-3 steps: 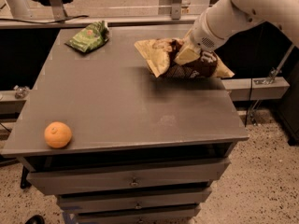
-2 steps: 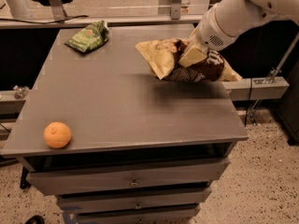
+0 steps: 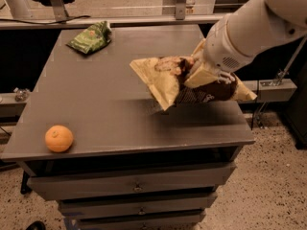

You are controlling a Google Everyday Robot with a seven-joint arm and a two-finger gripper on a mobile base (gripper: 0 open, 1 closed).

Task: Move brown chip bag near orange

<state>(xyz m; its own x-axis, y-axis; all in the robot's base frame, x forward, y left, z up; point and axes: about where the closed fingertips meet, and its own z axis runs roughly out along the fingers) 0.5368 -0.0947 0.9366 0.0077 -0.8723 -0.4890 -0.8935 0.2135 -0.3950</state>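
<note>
The brown chip bag, dark brown in the middle with pale cream ends, hangs lifted above the right part of the grey table. My gripper is shut on the bag's middle, its cream fingers pressed on the bag, with the white arm reaching in from the upper right. The orange sits on the table near the front left corner, far to the left of the bag.
A smaller green bag lies at the table's back left. The table has drawers below its front edge. A rail and a ledge stand to the right, speckled floor beyond.
The bag has risen off the table in my gripper and moved forward and a little left, toward the table's front. The orange and the green bag have not moved.
</note>
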